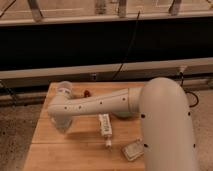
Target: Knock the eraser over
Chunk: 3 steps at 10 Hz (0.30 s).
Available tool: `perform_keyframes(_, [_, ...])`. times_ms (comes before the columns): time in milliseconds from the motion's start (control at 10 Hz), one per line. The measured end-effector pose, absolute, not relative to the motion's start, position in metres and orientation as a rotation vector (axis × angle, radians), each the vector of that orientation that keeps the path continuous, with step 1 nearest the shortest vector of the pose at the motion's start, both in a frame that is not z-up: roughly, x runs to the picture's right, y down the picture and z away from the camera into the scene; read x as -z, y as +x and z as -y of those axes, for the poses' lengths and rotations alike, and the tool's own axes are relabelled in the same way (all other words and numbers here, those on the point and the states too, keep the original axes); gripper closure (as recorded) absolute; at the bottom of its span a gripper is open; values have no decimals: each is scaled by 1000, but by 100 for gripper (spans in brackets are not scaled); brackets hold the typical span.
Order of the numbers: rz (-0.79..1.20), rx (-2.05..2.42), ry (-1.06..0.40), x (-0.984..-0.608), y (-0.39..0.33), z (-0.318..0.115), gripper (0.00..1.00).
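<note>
1. Camera view: the white arm (100,104) reaches from the big rounded body at the right across the wooden surface (50,150) to its left part, where the elbow-like end bends down toward the near-left.
2. Camera view: the tool (61,125) hangs at the low tip of that arm, close over the left part of the surface; whether it is released or clenched cannot be told.
3. Camera view: the eraser cannot be seen. No small black block shows anywhere on the surface, so it is probably hidden behind the arm's end or the tool; upright or toppled, I cannot say.
4. Camera view: judging progress, the arm looks to be right at the place of contact, so the push is likely under way or just finished, but nothing confirms the knock.
5. Camera view: a long white strip-shaped bar (105,127) lies in the middle, a pale grey packet (133,150) near-right, a clear cup (64,89) far-left, a small red thing (86,92) beside it.
</note>
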State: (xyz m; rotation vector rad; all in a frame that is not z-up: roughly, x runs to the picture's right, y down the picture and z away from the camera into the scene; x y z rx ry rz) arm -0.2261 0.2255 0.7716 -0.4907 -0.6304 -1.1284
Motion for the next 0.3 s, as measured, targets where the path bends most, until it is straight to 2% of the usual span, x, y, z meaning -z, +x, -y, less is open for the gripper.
perform_keyframes(300, [674,1153,-485,-764,-231,-235,95])
